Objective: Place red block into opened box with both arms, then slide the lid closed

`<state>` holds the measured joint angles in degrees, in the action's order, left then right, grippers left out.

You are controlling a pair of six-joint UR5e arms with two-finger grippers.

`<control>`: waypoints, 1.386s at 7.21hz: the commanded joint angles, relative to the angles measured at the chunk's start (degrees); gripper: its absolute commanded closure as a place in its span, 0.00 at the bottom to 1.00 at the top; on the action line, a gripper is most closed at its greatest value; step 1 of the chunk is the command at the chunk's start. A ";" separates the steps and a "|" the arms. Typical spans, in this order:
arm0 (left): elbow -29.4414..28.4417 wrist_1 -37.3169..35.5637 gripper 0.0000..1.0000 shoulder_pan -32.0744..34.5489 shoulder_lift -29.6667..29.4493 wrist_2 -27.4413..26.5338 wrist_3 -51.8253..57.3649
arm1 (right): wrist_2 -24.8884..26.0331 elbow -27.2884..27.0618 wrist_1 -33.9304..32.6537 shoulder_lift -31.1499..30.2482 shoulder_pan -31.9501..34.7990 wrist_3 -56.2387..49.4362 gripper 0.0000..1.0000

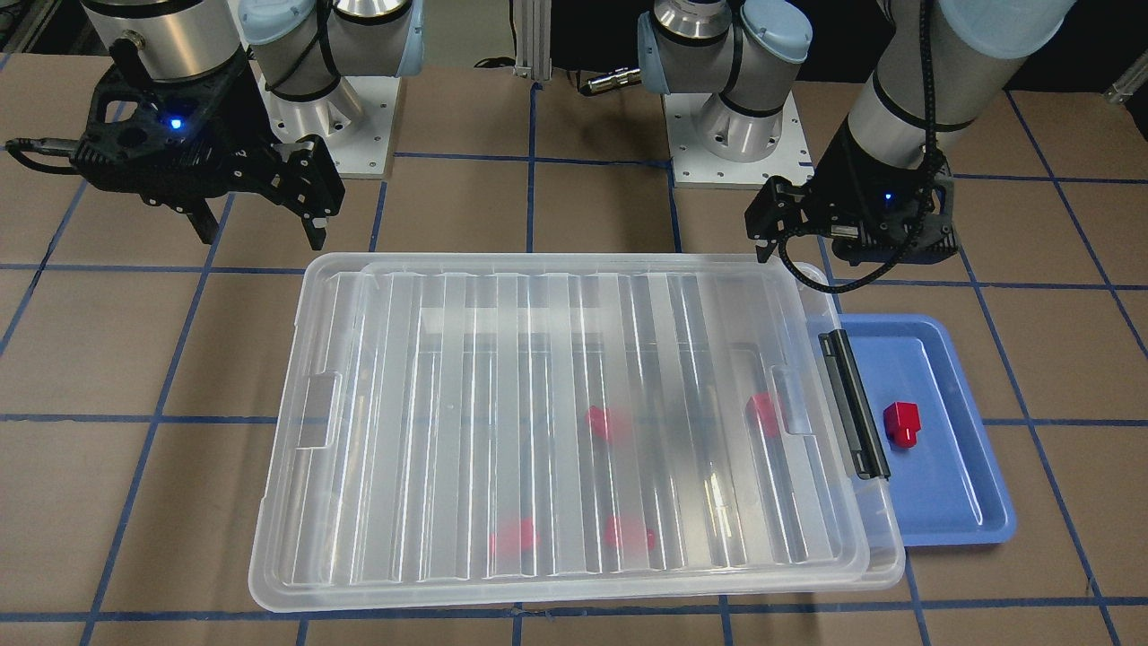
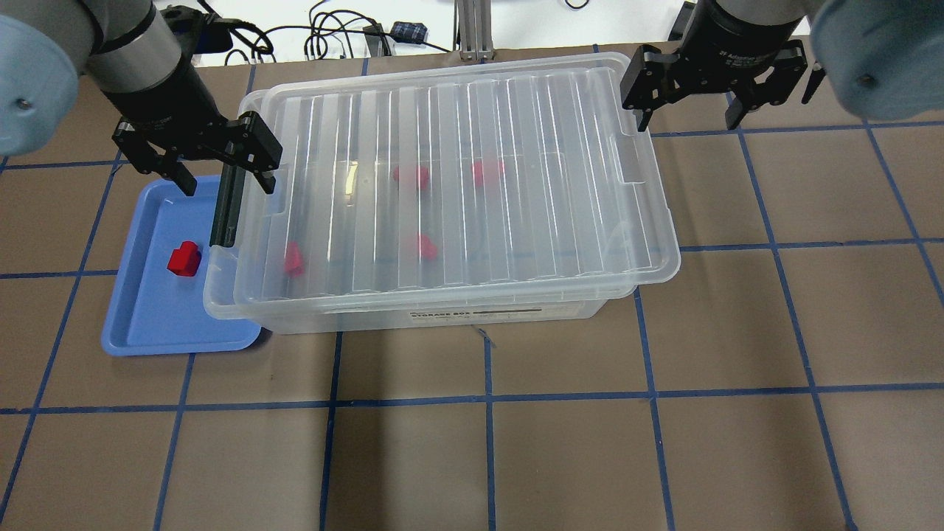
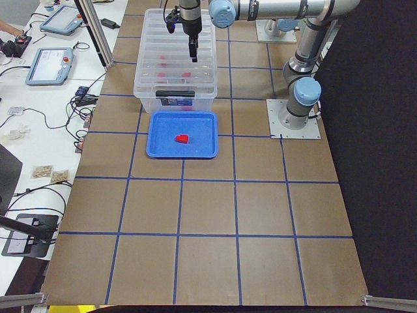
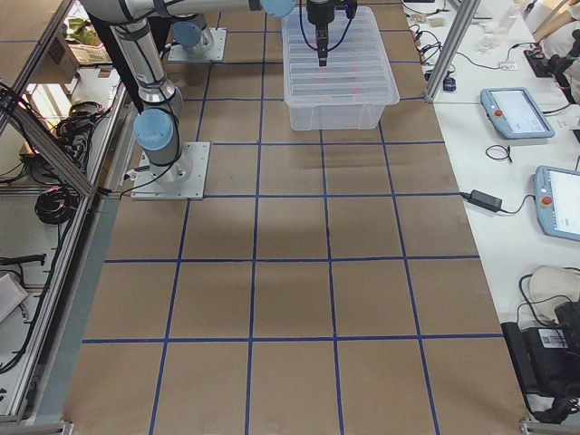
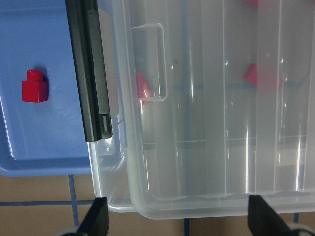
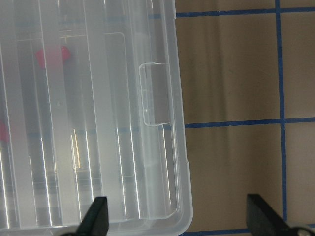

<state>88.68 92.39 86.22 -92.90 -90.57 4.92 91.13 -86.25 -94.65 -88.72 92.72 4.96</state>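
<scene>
The box (image 2: pixel 442 318) is seen on the desk (image 2: pixel 516 442) in the upper middle of the overhead view. The lid (image 2: pixel 546 184) is laid flat on it, shifted slightly toward the frame's right. A narrow strip at the end with the black latch bar (image 2: pixel 225 206) is thus left uncovered. Four red blocks (image 2: pixel 411 175) are made out, blurred, through the lid inside the box. One red block (image 2: pixel 184 259) is found in the blue tray (image 2: pixel 147 328) at the left of that view, just beside the latch end. The left gripper (image 2: pixel 227 184) is held above the latch end, spread wide with nothing grasped. The right gripper (image 2: pixel 688 122) is held by the lid's upper right corner, likewise spread wide and empty.
</scene>
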 commanded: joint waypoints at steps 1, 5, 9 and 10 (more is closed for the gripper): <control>0.00 -0.01 0.00 0.00 -0.09 0.05 0.00 | 0.02 -0.05 0.08 0.04 0.00 -0.22 0.00; -0.18 -0.10 0.00 -1.31 -0.18 -0.48 0.79 | -0.16 -0.05 -5.08 5.90 -2.10 -4.76 0.00; 0.00 -2.97 0.00 -13.07 -2.98 -0.57 7.54 | -0.60 -0.23 -13.54 16.55 -4.57 -7.16 0.00; 0.09 -6.65 0.00 -15.62 -4.29 -0.57 11.82 | -0.77 -0.67 -14.41 17.95 -4.57 -7.16 0.00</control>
<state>88.67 89.37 74.02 -95.60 -91.13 12.31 90.58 -86.55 -108.09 -72.84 88.21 -2.17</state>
